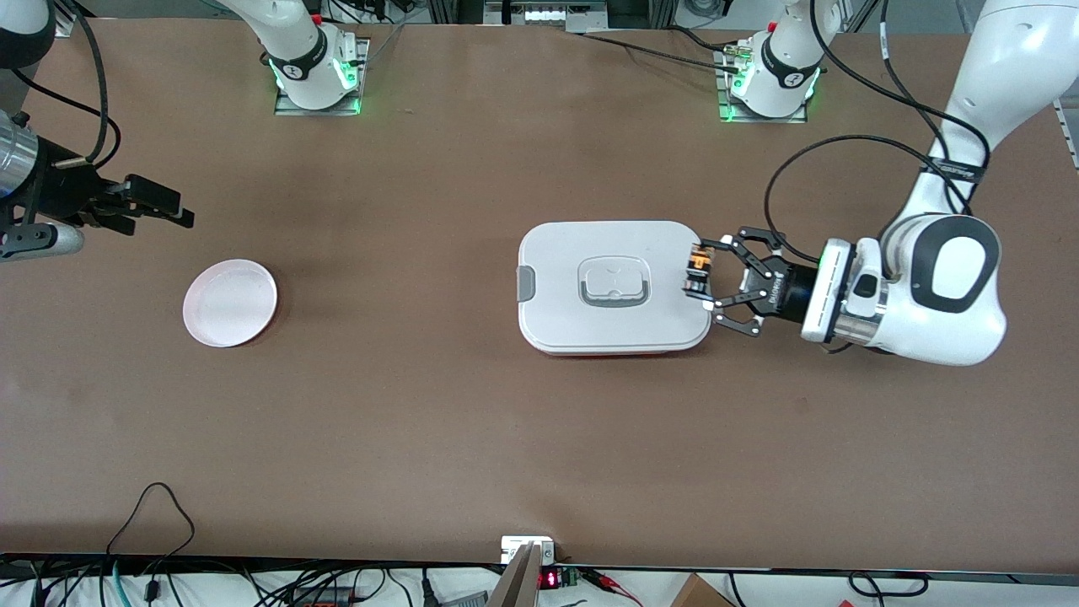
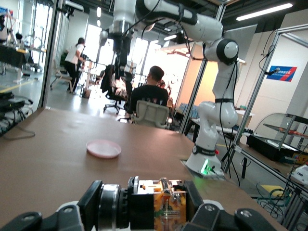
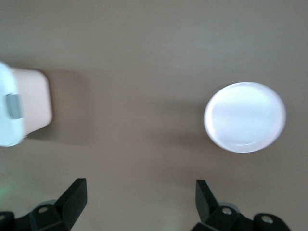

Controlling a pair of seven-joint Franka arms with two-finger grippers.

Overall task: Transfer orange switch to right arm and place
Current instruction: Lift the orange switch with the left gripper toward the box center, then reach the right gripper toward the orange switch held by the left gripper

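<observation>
Left gripper [image 1: 696,274] clamps the tiny black-and-orange push-button switch [image 1: 699,263] over the lidded white plastic box [image 1: 613,287].
Right gripper [image 1: 173,208], fingers wide, hangs at the round pink plate's [image 1: 230,303] eleven o'clock.

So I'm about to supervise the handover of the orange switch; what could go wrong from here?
1. The left gripper pinches the tiny orange switch over the edge of the white lidded box, leaving little exposed for the second gripper to grab; it could slip and drop onto the lid.
2. The right gripper, open, hangs over the table at its own arm's end, so both arms must converge and could collide.
3. The pink plate is small.
</observation>
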